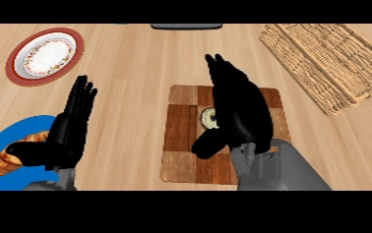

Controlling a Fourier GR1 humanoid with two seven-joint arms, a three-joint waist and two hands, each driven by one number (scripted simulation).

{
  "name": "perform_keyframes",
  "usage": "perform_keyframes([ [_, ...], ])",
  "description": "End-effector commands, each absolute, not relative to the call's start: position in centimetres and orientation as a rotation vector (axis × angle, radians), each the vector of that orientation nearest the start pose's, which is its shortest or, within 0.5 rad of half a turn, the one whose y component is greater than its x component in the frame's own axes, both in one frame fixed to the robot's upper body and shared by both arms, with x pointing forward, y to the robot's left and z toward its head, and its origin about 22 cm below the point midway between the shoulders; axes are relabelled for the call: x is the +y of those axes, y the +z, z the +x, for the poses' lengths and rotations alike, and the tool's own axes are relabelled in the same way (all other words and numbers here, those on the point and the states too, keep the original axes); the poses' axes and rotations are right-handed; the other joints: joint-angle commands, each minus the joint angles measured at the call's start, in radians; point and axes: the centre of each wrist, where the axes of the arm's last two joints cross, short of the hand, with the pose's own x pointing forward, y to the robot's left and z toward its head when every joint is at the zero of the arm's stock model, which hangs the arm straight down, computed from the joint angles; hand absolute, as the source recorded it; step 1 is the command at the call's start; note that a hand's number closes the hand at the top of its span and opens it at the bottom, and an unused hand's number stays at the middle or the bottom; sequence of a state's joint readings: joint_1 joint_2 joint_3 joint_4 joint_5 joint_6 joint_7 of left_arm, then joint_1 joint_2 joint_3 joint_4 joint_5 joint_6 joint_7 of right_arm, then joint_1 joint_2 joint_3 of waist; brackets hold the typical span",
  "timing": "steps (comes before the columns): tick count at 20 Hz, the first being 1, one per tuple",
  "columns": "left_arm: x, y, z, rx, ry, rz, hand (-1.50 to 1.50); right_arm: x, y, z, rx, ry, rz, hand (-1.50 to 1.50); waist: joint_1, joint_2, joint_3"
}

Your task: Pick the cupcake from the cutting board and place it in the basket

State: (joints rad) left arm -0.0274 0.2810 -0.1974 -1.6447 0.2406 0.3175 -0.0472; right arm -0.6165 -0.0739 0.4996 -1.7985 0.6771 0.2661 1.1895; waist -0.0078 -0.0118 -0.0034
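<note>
A small pale cupcake (208, 117) sits near the middle of the brown checkered cutting board (183, 129), mostly hidden under my right hand (240, 106). That hand hovers flat over the board with straight fingers pointing away from me and its thumb just below the cupcake. Whether it touches the cupcake is hidden. The woven basket (320, 65) lies at the far right of the counter, tilted in view. My left hand (69, 121) rests open at the lower left, fingers up.
A white plate with a red rim (45, 55) lies at the far left. A blue plate (18, 131) holding a croissant (22, 148) sits at the lower left, partly behind my left hand. A dark object (186, 26) lines the far edge.
</note>
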Motion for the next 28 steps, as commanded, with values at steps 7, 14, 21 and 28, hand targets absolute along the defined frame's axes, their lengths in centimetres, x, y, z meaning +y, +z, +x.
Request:
perform_keyframes([
  [7,23.4,3.1,25.4,-1.664,0.045,0.106,0.00,-4.9,17.2,25.7,-0.944,0.893,-0.886,-1.50,0.000,0.008,0.002],
  [14,23.3,2.8,25.1,-1.681,0.057,0.093,0.00,-7.6,14.8,25.2,-0.964,0.883,-0.852,-1.50,0.002,0.010,0.003],
  [21,23.6,1.7,23.5,-1.671,0.041,0.096,0.00,-5.6,13.2,24.7,-0.950,0.890,-0.872,-1.50,0.011,0.010,0.003],
  [28,24.8,3.1,24.7,-1.675,0.046,0.119,0.00,-5.4,12.6,25.6,-0.958,0.885,-0.914,-1.50,0.010,0.010,0.003],
])
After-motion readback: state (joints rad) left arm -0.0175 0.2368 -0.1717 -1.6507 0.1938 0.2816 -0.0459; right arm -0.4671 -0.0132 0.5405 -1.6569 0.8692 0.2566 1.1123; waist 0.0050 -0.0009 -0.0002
